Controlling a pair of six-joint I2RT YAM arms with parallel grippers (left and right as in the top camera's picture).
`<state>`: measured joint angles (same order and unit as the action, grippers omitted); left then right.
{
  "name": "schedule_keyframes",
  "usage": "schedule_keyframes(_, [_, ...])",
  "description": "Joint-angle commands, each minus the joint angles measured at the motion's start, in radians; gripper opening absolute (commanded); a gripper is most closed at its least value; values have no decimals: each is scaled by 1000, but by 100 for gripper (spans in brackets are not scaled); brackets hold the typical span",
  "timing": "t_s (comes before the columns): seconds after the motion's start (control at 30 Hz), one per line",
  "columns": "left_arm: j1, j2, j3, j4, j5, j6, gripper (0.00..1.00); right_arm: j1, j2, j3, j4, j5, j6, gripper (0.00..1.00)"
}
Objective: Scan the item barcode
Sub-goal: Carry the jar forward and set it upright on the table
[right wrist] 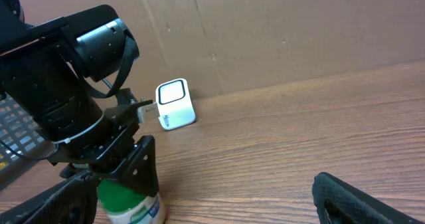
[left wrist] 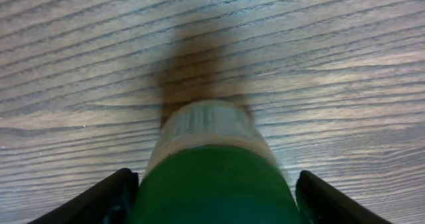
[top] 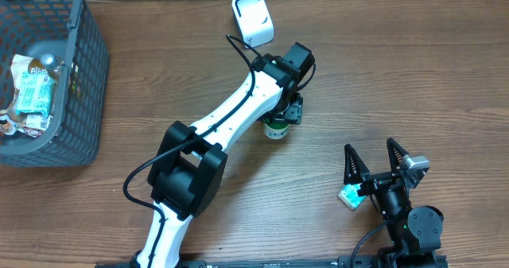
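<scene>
Two claws are showing. My left claw (top: 281,118) is hanging straight down over the small green-topped bottle (top: 276,130), which is standing upright on the bench (top: 413,69) near the middle of the overhead view. In my left wrist view, my fingers (left wrist: 99,201) are flanking the bottle at 3 and 9 o'clock, very close to its sides. I cannot tell whether they are pinching it or just sitting beside it. The bottle's pale lower body is meeting the wood and its green part is facing up toward that camera, all of it blurring. Any print on the label is coming out too blurred to read.

The white scanner (top: 253,17) is sitting at 12 o'clock from the bottle, well apart from it and close to the far bench edge, with its dark-rimmed window tilting upward. My right claw (top: 369,145) is showing at about 4 o'clock from the bottle, near the near bench edge. Its fingers are spreading wide, pointing toward 12 o'clock and gripping nothing. A teal-and-white packet (top: 350,195) is lying at its base.

The grey mesh basket (top: 83,85) is sitting at 9 o'clock, at the edge of the overhead view and well apart from the bottle, with packets (top: 33,93) lying inside.
</scene>
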<state>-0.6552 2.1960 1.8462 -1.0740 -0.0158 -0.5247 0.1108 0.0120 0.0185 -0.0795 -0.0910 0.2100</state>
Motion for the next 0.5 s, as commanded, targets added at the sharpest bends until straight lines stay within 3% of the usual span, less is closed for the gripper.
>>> schedule_keyframes(0.0, [-7,3,-10,-1,11,5,84,-2,-9,-11,3,-5,6,100])
schedule_keyframes(0.13, [-7,3,-10,-6,16,5,100,-2,-9,-11,3,-5,6,100])
schedule_keyframes(0.47, [8,0,87,-72,5,85,100,-2,-9,-11,3,-5,6,100])
